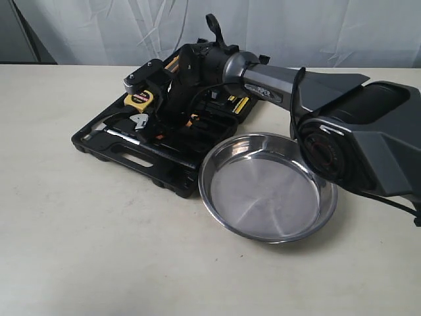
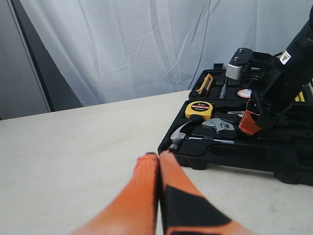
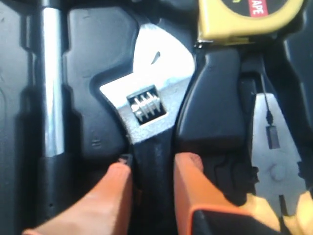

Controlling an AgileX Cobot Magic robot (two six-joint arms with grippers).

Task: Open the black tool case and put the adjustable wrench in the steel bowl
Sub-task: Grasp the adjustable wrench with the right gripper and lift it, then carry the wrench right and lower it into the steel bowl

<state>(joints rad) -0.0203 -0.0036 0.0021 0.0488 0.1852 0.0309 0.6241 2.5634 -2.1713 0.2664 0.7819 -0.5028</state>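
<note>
The black tool case [image 1: 131, 155] lies open toward the back of the table [image 1: 99, 250], its near corner just beside the rim of the steel bowl [image 1: 263, 191]. Wide bare table lies in front of both. Only the right wrist view shows the grip. The adjustable wrench [image 3: 151, 93] rests in its slot beside the pliers [image 3: 274, 142], and the right gripper [image 3: 151, 169] is partly closed, its fingers against both sides of the black handle. The left wrist view shows the left gripper [image 2: 159, 157] closed on nothing, apart from the case.
</note>
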